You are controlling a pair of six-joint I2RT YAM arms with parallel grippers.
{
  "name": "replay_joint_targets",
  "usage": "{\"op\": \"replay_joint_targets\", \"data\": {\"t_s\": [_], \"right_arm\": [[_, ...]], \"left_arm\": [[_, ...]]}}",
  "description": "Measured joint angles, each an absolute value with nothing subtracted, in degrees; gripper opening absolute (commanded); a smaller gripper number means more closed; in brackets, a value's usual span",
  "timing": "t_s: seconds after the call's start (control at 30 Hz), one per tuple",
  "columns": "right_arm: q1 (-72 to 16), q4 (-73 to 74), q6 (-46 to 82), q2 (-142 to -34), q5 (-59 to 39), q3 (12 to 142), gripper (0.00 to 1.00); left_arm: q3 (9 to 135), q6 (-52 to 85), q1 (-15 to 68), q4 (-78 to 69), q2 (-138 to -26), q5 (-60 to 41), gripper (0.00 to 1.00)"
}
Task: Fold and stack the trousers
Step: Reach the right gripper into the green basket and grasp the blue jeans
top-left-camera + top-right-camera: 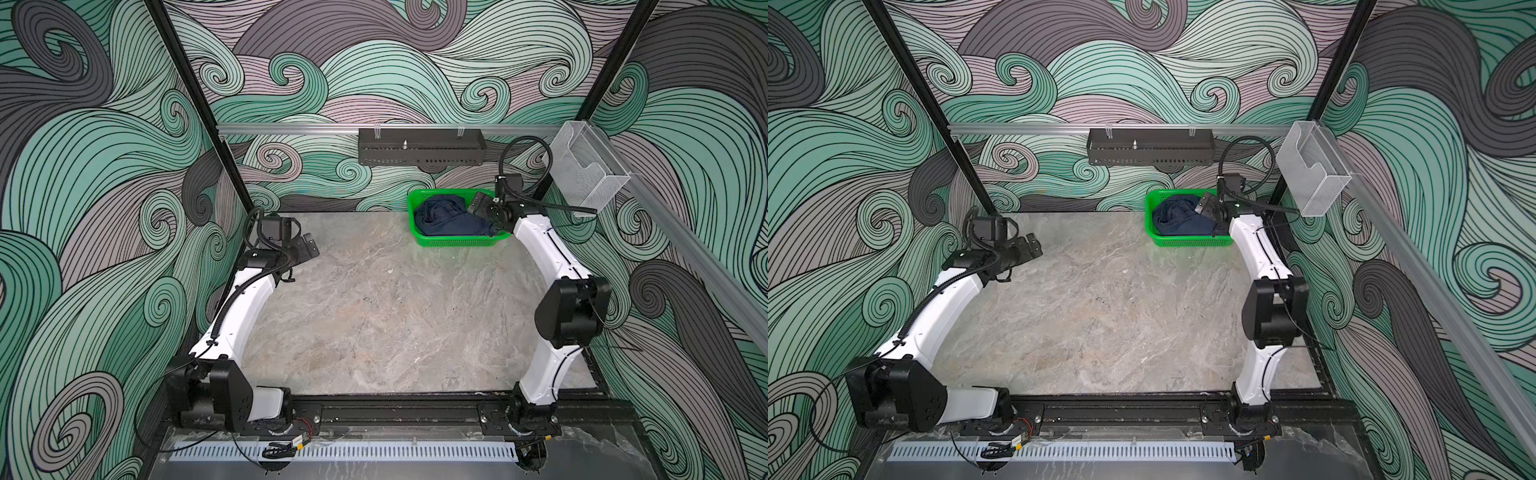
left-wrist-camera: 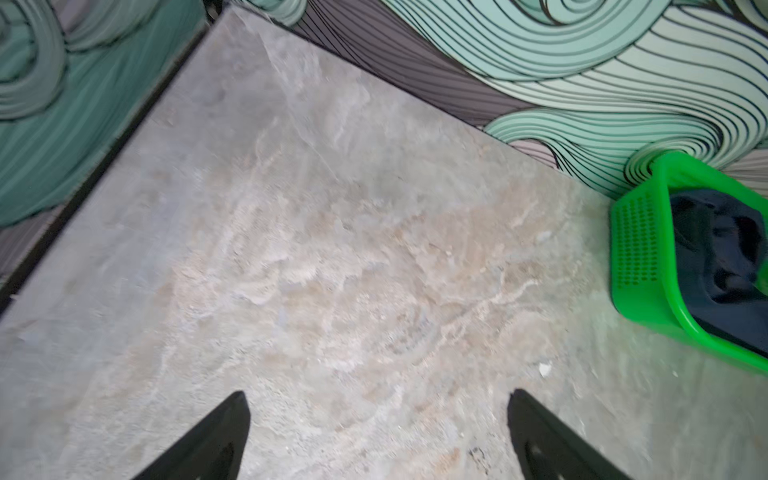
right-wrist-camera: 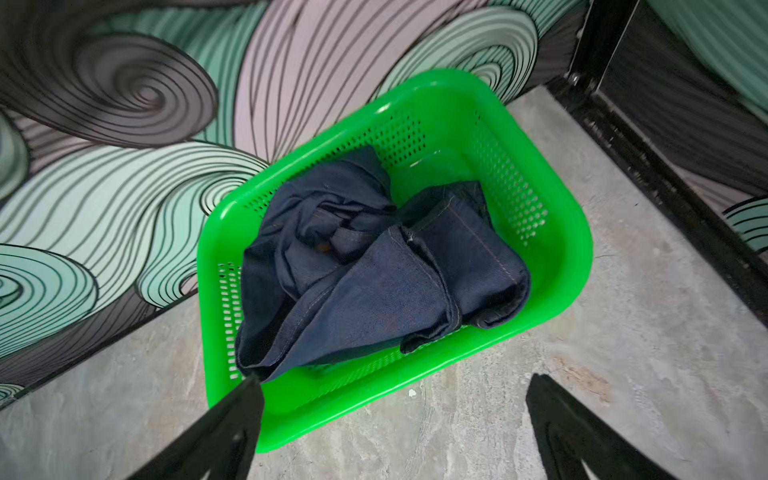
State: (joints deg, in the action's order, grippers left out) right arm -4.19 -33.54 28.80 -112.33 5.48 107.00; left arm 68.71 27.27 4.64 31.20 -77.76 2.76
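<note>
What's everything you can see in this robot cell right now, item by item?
trousers: one pair, dark navy, crumpled inside the basket
basket: one, green, table's far right corner
table: one, grey marble, centre
tray: one, black, hanging on rear rail
holder: one, silver-white wire mesh, on right rail
walls: three, green-grey swirls, around the table
left gripper: one, black, fingers open, over bare table, left side
right gripper: one, black, fingers open, at the basket's edge, holding nothing

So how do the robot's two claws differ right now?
The left gripper hangs over the table; the right gripper hangs at the green basket. The left gripper is far from the trousers, the right gripper close to them. Both stand open and empty.
</note>
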Motion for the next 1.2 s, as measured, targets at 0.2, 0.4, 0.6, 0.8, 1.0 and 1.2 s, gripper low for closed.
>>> {"op": "replay_joint_targets", "data": {"t_s": [0.2, 0.4, 0.6, 0.8, 1.0, 1.2], "right_arm": [[-3.29, -38.48, 29.26, -123.94, 1.21, 119.44, 0.99], [-3.25, -41.95, 29.61, -134.34, -1.30, 132.07, 0.99], [-3.79, -44.34, 30.85, -144.83, -4.25, 144.68, 0.99], [-5.63, -44.91, 32.58, -154.98, -5.58, 155.57, 0.99], [-8.49, -41.36, 35.51, -159.48, -4.89, 156.90, 0.99], [-10.00, -37.23, 39.40, -161.69, -2.90, 157.95, 0.95]], "left_arm": [[72.12, 29.04, 9.23, 31.14, -85.25, -2.61, 0.99], [74.06, 29.47, 11.27, 31.75, -89.25, -4.75, 0.99], [74.41, 29.58, 11.90, 31.79, -89.36, -5.21, 0.99], [75.02, 29.61, 12.64, 31.75, -89.47, -5.23, 0.99], [75.02, 29.61, 12.73, 31.75, -89.52, -5.37, 0.99], [75.02, 29.61, 12.73, 31.75, -89.54, -5.41, 0.99]]}}
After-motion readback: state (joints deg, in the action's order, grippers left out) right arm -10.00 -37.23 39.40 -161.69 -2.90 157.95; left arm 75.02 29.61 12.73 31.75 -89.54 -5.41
